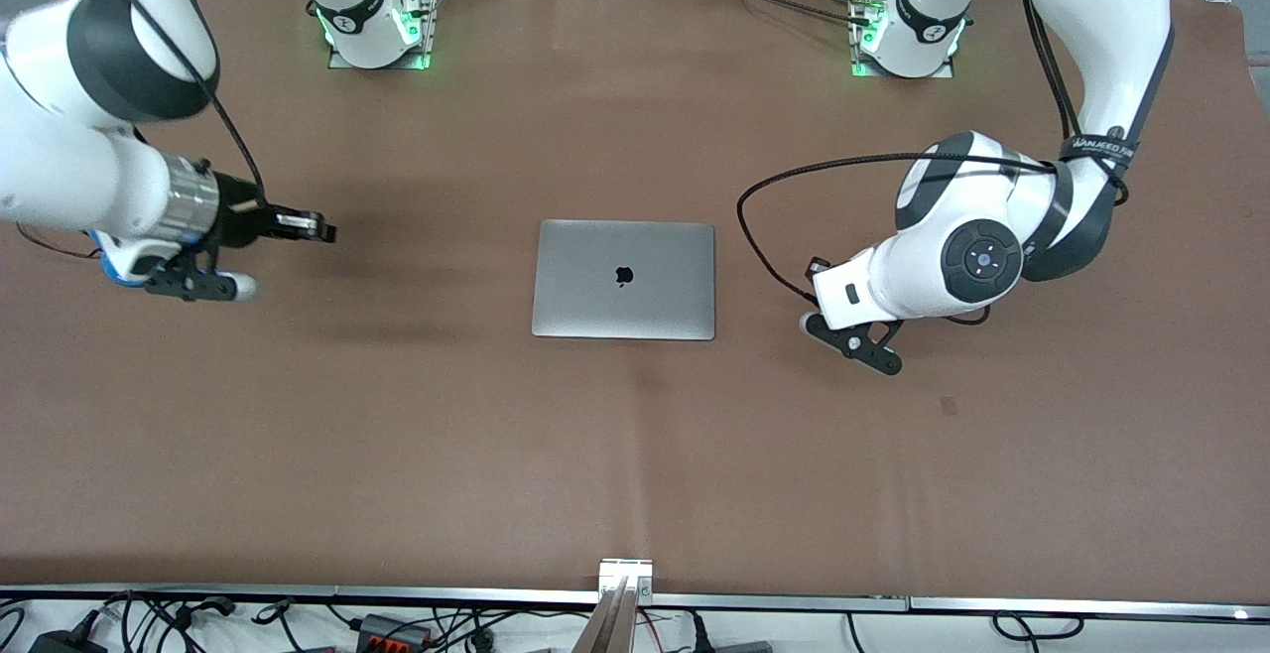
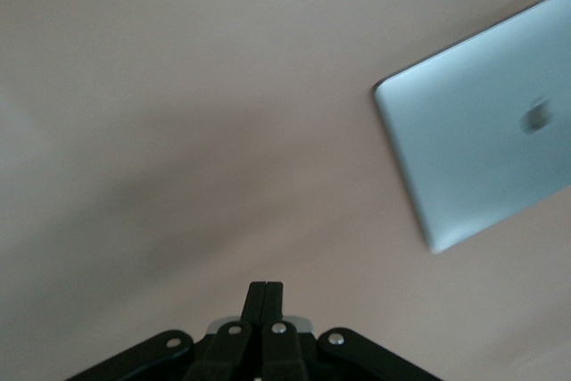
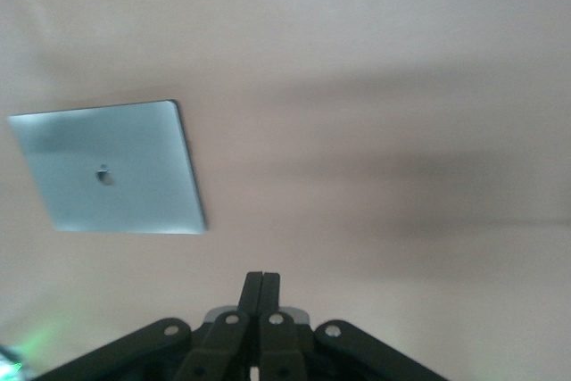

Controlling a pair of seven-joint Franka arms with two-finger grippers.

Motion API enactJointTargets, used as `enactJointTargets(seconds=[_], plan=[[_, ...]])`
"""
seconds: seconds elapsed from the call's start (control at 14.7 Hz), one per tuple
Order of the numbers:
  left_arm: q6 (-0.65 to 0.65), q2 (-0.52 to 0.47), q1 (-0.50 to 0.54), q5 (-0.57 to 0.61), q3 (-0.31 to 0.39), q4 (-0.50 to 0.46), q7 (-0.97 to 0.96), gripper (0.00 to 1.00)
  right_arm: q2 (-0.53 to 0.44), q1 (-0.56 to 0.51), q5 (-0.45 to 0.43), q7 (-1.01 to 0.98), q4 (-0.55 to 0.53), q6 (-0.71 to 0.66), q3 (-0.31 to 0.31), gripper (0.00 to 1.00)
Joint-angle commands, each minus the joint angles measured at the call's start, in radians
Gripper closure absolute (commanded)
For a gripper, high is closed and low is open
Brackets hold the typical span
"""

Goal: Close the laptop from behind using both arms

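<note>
The laptop [image 1: 624, 279] is seen lying shut and flat at the middle of the brown counter [image 1: 635, 455] — lid logo up. The left gripper [image 2: 265, 296] and the right gripper [image 3: 262, 287] are each held clenched, empty, over bare counter beside it, well apart from it.

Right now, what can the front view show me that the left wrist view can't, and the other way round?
Only the front view shows both arms, the right pincer over bare table toward its arm's end, and the whole closed laptop lying flat at mid-table. Only the left wrist view shows the left pincer close up, fingers pressed together, over bare table. Both show the laptop's silver lid with its dark logo, and the brown table.
</note>
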Motion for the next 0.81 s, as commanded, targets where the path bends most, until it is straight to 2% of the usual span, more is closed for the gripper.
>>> enactJointTargets(seconds=[0.0,0.14,0.2,0.27,0.34,0.41,0.54,0.61,0.68,0.75], plan=[[-0.169,-0.035,0.002,0.082,0.007,0.099,-0.017,0.98,-0.064,-0.003,-0.077,-0.011,-0.016,-0.025,-0.001,1.0],[-0.276,-0.049,0.007,0.083,0.016,0.178,-0.017,0.86,-0.069,-0.002,-0.148,-0.011,-0.014,-0.024,-0.003,1.0],[-0.298,-0.055,0.025,0.082,0.019,0.208,-0.017,0.75,-0.068,-0.002,-0.167,-0.012,-0.005,-0.027,-0.003,1.0],[-0.309,-0.073,0.057,0.083,0.01,0.223,-0.019,0.5,-0.068,-0.003,-0.167,-0.029,0.005,-0.027,-0.003,1.0],[-0.316,-0.099,0.075,0.082,0.01,0.22,-0.019,0.3,-0.066,-0.005,-0.169,-0.064,0.015,-0.029,-0.004,1.0],[-0.32,-0.11,0.08,0.083,0.016,0.222,-0.015,0.0,-0.066,-0.006,-0.167,-0.101,0.016,-0.029,-0.007,1.0],[-0.355,-0.127,0.094,0.077,0.018,0.225,-0.017,0.0,-0.057,-0.011,-0.172,-0.144,0.03,-0.025,-0.009,1.0],[-0.372,-0.133,0.115,0.067,0.022,0.228,-0.009,0.0,-0.052,-0.014,-0.173,-0.156,0.044,-0.025,-0.009,0.83],[-0.366,-0.153,0.123,0.051,0.025,0.223,-0.006,0.0,-0.043,-0.019,-0.172,-0.159,0.048,-0.027,-0.01,0.5],[-0.364,-0.179,0.117,0.019,0.047,0.217,-0.011,0.0,-0.043,-0.031,-0.172,-0.178,0.048,-0.027,-0.009,0.0]])
